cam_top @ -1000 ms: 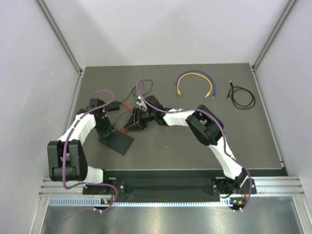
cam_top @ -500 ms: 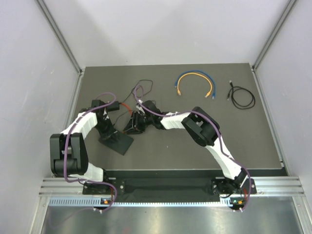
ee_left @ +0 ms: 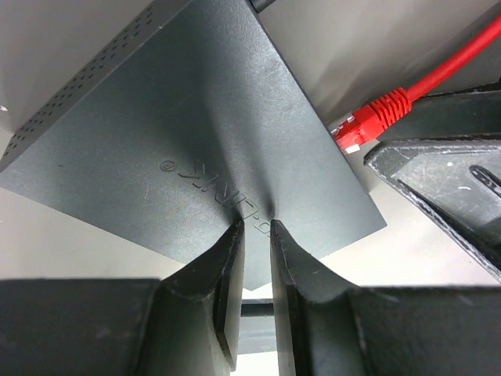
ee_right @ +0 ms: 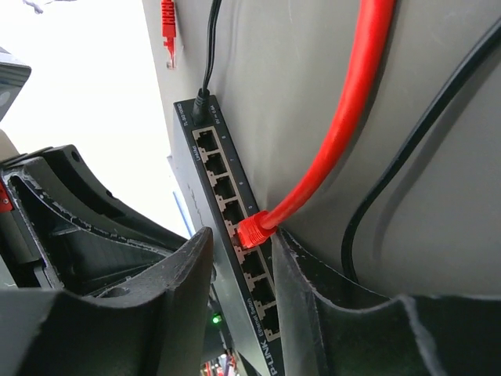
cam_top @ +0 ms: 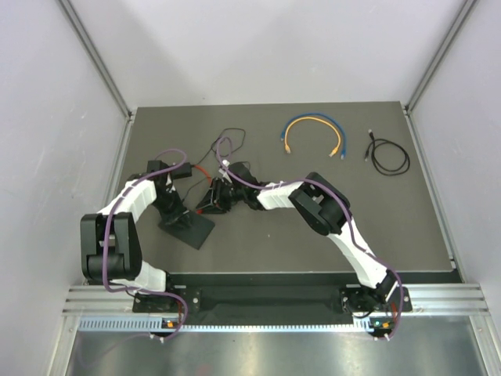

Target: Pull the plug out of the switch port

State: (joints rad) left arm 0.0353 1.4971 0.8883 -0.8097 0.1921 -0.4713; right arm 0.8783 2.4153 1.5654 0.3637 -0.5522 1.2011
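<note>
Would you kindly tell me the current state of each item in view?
switch: pressed from above
red plug: seated in a switch port
power lead: plugged into switch
left gripper: jaws nearly shut, resting on switch
right gripper: jaws open, straddling red plug
blue cable: loose, unplugged

The dark table carries the black switch, a blue cable, a yellow cable and a coiled black cable.

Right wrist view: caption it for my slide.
The right claw straddles the red plug seated in the switch, not yet pulled.
</note>
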